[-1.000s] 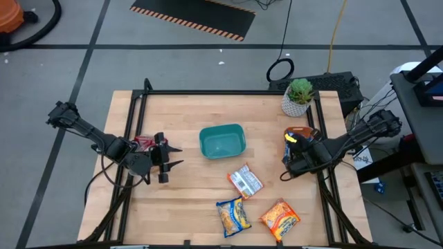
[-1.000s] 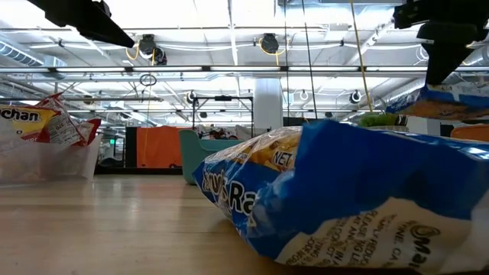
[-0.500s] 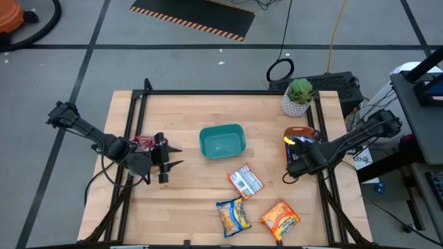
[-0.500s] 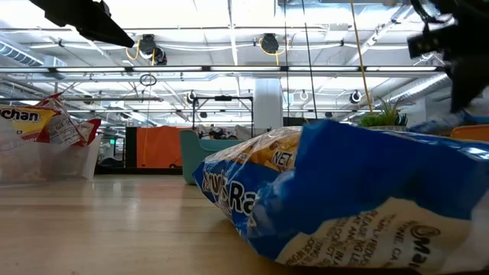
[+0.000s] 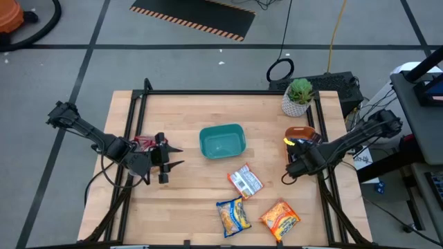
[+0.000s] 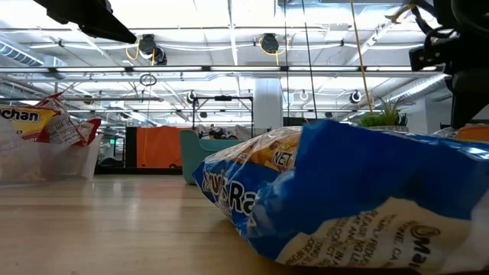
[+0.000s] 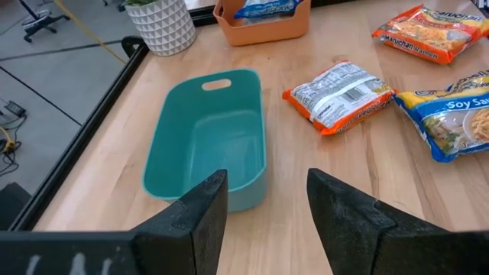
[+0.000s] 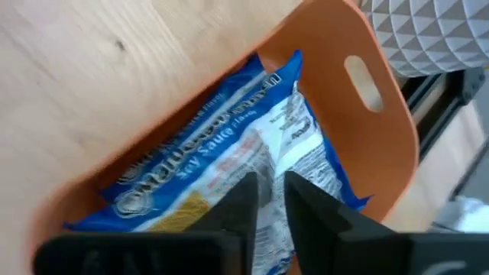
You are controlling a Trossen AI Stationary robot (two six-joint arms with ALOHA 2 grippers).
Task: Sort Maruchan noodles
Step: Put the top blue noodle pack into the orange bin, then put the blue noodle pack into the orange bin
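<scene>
My right gripper hangs over the orange tray at the table's right edge, pointing steeply down. Its fingers are a narrow gap apart. Under them a blue Maruchan packet lies in the tray. Three more packets lie flat on the near half of the table: a silver-and-red one, a blue-and-yellow one and an orange one. Red packets stand in a clear container at the left edge. Beside them my left gripper waits open, with nothing between its fingers. My right gripper stands just above the blue packet's white, crinkled middle, coming from above. My own fingers hide their tips, so I cannot tell whether they touch the wrapper. The packet rests in the orange tray.
A teal bin with nothing in it stands at the table's middle. A potted plant stands at the far right, just behind the orange tray. A black frame rail runs along the table's edges.
My right gripper has sunk toward the orange tray with the blue packet. In the low view the packet hung below the fingers a second ago; it has since dropped out of sight behind the near packet.
</scene>
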